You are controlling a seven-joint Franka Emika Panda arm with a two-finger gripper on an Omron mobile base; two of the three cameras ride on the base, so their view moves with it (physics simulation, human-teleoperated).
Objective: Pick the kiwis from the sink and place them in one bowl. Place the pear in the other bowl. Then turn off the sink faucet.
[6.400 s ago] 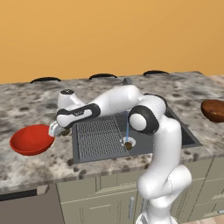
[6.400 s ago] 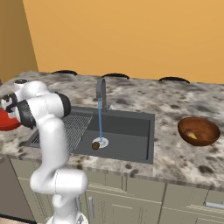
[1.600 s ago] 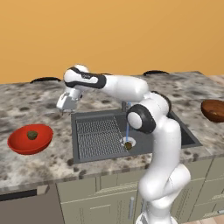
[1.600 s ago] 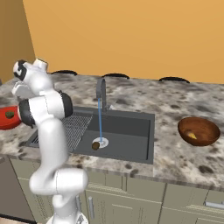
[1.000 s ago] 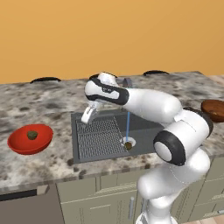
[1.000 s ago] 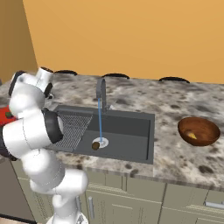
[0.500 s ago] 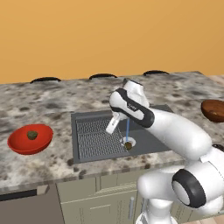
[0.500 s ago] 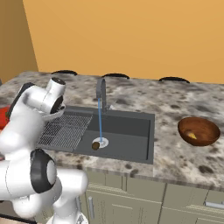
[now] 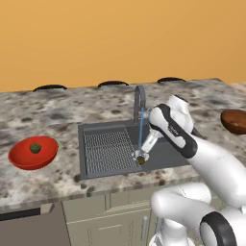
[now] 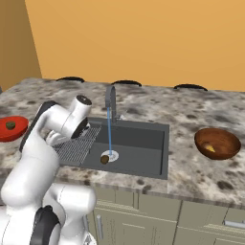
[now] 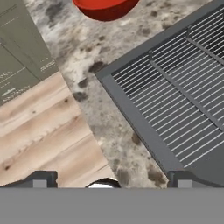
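Observation:
An olive-green kiwi (image 9: 35,148) lies in the red bowl (image 9: 19,158) on the counter left of the sink (image 9: 163,153). The darker brown kiwi (image 9: 141,160) sits by the drain, right where the faucet (image 9: 139,98) drops its thin blue stream. The orange-tan pear (image 10: 209,149) rests in the dark brown bowl (image 10: 225,139) to the right of the sink. My gripper (image 9: 145,148) hangs high by the left side of the basin, not yet above the brown kiwi. In the hand view its fingertips (image 11: 39,180) stand wide apart, so the gripper (image 11: 111,181) is open and empty.
A ribbed wire rack (image 9: 108,151) covers the left half of the basin. The hand view looks down past the sink's corner and speckled counter (image 11: 87,57) to grey cabinet fronts (image 11: 19,65) and a wooden floor (image 11: 48,131). Dark stool backs (image 9: 113,84) line the counter's far edge.
The arm has swung right from near the red bowl, across the rack, and is still high up, short of the drain. The gripper opened. The olive-green kiwi has gone into the red bowl; the other fruits and the bowls have not moved.

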